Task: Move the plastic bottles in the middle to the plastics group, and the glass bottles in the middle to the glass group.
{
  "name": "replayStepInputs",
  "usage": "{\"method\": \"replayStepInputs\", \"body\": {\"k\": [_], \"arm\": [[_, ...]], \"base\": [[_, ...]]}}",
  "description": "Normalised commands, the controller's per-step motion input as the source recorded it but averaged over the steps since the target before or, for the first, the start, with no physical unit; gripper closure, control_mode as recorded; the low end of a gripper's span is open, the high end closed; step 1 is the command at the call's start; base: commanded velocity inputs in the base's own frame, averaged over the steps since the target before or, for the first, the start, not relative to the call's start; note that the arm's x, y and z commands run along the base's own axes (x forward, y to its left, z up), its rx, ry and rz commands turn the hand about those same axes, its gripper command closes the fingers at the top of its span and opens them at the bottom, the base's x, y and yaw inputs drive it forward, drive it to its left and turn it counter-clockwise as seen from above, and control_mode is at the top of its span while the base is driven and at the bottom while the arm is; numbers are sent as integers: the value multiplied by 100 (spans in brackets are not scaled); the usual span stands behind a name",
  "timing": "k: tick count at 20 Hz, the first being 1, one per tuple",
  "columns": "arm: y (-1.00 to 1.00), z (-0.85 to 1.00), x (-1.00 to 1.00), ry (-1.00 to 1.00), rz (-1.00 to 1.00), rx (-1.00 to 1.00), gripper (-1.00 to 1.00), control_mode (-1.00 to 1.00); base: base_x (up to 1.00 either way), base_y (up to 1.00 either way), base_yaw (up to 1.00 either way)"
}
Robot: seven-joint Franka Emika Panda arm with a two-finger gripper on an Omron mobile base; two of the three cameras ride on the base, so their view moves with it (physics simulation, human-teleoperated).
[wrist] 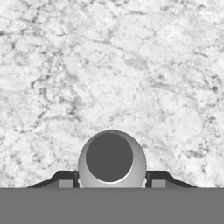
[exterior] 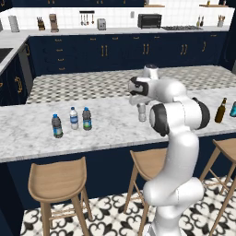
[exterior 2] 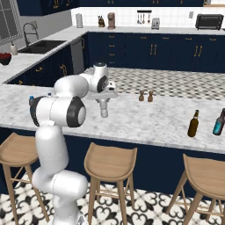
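The claw (wrist: 112,183) gripped the pale bottle (wrist: 112,159) above the table (wrist: 109,65); its label was hidden, and the teal bottle (exterior: 233,109) was cut off.

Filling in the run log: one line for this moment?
gripper: shut on pale bottle | above counter | brown bottle: beside teal bottle

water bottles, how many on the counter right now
4. Three stand together at the left: a dark one, a clear one, another dark one. A pale one is in the gripper. The arm may hide others.
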Motion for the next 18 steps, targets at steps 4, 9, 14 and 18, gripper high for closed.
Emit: {"method": "replayStepInputs", "body": {"k": [4,9,14,18], "arm": [[85,48,0,-12,24,0,100,-100],[75,48,9,-1,22,1,100,-100],[65,7,6,3,26,3,100,-100],[35,0,1,-2,23,6,100,-100]], "base": [[0,0,0],[0,0,0],[0,0,0],[0,0,0]]}}
